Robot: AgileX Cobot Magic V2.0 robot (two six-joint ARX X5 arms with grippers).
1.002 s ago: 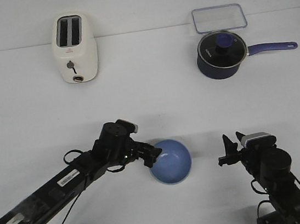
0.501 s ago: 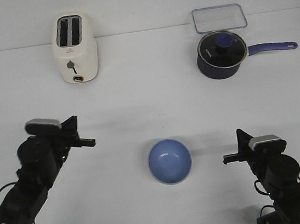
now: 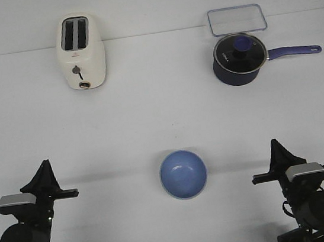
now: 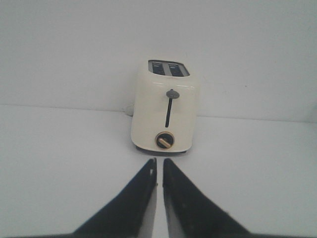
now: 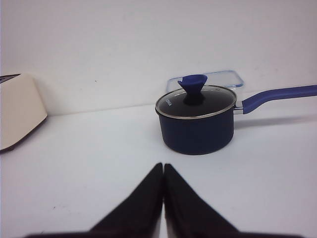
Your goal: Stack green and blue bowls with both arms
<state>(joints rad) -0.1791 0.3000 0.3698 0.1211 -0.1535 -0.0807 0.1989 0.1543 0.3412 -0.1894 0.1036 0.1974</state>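
The periwinkle blue bowl point(image 3: 183, 173) sits upright on the white table, front centre, with nothing touching it. The mint green bowl does not show on its own in any view. My left gripper point(image 3: 45, 170) is drawn back at the near left, well left of the bowl. In the left wrist view it point(image 4: 158, 161) is empty, its jaws together but for a thin slit, pointing at the toaster. My right gripper point(image 3: 274, 146) is drawn back at the near right. In the right wrist view it point(image 5: 163, 166) is shut and empty, pointing at the saucepan.
A cream toaster point(image 3: 80, 52) stands at the back left, also in the left wrist view point(image 4: 166, 112). A navy lidded saucepan point(image 3: 239, 58) with a blue handle stands at the back right, also in the right wrist view point(image 5: 195, 120). A clear lid point(image 3: 236, 19) lies behind it.
My left arm has let go of the blue bowl's rim and pulled back to the near left. My right arm has pulled back a little. The bowl stays in place.
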